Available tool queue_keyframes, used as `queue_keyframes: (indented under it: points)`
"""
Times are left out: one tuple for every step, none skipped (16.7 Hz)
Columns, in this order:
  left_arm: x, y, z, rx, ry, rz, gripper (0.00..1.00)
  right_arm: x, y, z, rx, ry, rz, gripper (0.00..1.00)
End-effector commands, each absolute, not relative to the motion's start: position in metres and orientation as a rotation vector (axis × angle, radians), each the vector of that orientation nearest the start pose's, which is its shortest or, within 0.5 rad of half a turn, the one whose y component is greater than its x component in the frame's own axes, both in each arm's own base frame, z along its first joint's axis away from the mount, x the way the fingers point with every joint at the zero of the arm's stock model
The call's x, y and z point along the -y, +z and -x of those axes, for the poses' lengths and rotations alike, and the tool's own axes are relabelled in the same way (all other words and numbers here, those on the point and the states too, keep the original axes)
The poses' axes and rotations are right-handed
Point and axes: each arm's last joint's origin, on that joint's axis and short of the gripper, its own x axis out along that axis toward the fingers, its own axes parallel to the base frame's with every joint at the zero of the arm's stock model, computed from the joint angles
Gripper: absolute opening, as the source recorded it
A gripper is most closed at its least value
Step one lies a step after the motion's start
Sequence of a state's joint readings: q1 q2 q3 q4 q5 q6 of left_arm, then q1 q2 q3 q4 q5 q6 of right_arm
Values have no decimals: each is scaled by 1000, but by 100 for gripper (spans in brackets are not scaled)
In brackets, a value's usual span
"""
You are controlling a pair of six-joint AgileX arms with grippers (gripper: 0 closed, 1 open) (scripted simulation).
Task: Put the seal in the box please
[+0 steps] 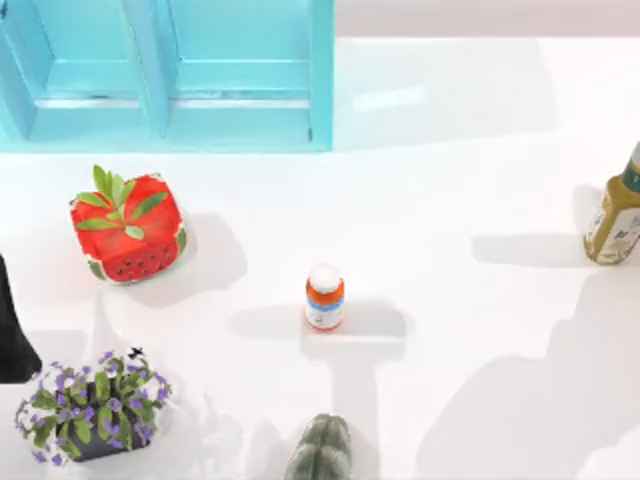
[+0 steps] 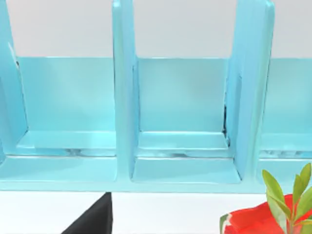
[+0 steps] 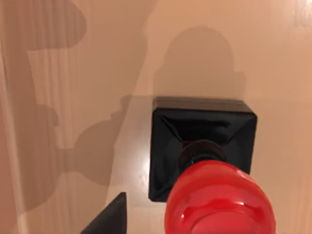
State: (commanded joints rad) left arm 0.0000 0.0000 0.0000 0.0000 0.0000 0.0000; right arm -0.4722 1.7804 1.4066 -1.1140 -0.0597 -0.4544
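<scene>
At the far left edge of the white desk (image 1: 420,150), a black bit of the left arm (image 1: 12,330) pokes in. The left claw (image 2: 95,220) shows as one dark tip in the left wrist view. I cannot tell how far open it is, or if it has hold of anything. It is near the front of the blue box (image 1: 240,120).

Near the front left corner sits a pot of purple flowers (image 1: 92,405). Behind it is a red pot (image 1: 128,232) painted like a watermelon, with green leaves on top. The box stands along the back of the desk on the left side. It has upright walls that split it into open parts. The left wrist view looks into these parts, and the ones it shows have nothing in them.

At the front edge, near the middle, is a green cactus (image 1: 320,450). An orange and white pill bottle (image 1: 324,297) stands upright in the middle of the desk, well apart from the rest. At the far right edge stands a yellow-green bottle (image 1: 615,225).

The seal (image 3: 202,146) is in the right wrist view. It stands upright on a light brown surface, black block down and red knob up. A dark tip of the right claw (image 3: 109,218) is just beside it. I cannot tell how far open this claw is, or if it grips the seal.
</scene>
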Motion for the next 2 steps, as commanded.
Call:
queue_keyframes:
  points:
    - [1,160,-106,0,0,0,100,150,226,-304,-1470,5,-21,100]
    - [1,160,-106,0,0,0,100,150,226,-304,-1470,5,-21,100]
